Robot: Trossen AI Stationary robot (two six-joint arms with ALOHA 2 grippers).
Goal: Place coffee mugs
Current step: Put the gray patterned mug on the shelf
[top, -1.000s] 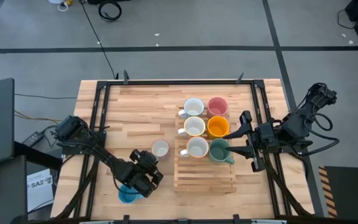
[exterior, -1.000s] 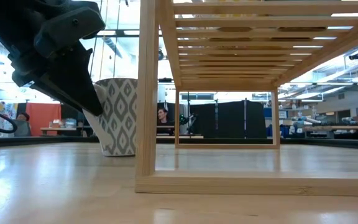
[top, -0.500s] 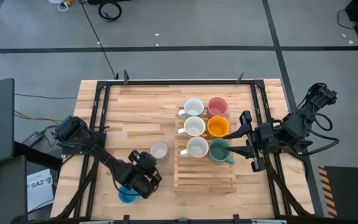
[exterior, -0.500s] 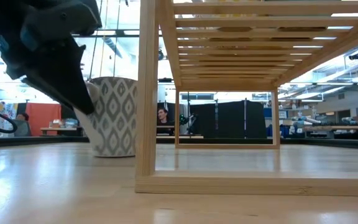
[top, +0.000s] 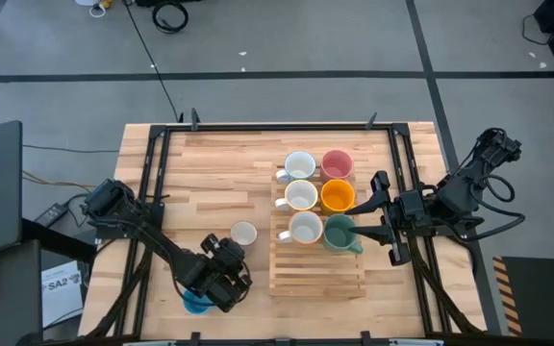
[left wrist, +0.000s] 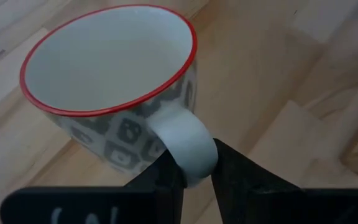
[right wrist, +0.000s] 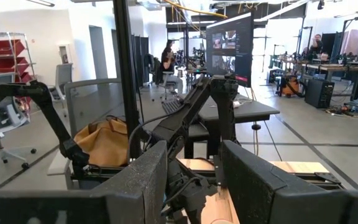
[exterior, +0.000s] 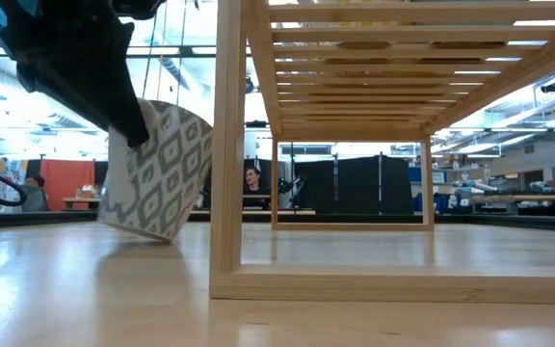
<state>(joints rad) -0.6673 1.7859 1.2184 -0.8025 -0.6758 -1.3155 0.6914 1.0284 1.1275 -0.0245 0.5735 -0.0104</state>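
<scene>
A grey-patterned white mug with a red rim (top: 243,234) (exterior: 157,169) is tilted on the table left of the wooden rack (top: 317,269). My left gripper (top: 229,254) (left wrist: 194,169) is shut on its handle. On the rack stand three white mugs (top: 299,165) (top: 301,195) (top: 305,228), a pink one (top: 337,163), an orange one (top: 338,195) and a dark green one (top: 339,232). A blue mug (top: 196,304) peeks out under my left arm. My right gripper (top: 362,219) (right wrist: 194,162) hovers open, level, right of the rack. My left gripper pinches the mug's handle loop (left wrist: 188,146) between its two fingers. They come from the near left, slanting down. The mug hangs tilted, its top leaning toward the rack; its lower base edge (exterior: 152,235) is at or just above the table, which I cannot tell.
The rack's front post (exterior: 227,145) stands close to the right of the tilted mug. Bare table (top: 210,173) lies to the far left. Black frame rails (top: 152,192) run along both table sides. People and desks show in the room behind.
My left gripper has risen and drawn a little toward the table's near left, staying shut on the handle. The patterned mug has shifted slightly left, away from the rack, and tipped from upright, its handle side raised and its top leaning toward the rack.
</scene>
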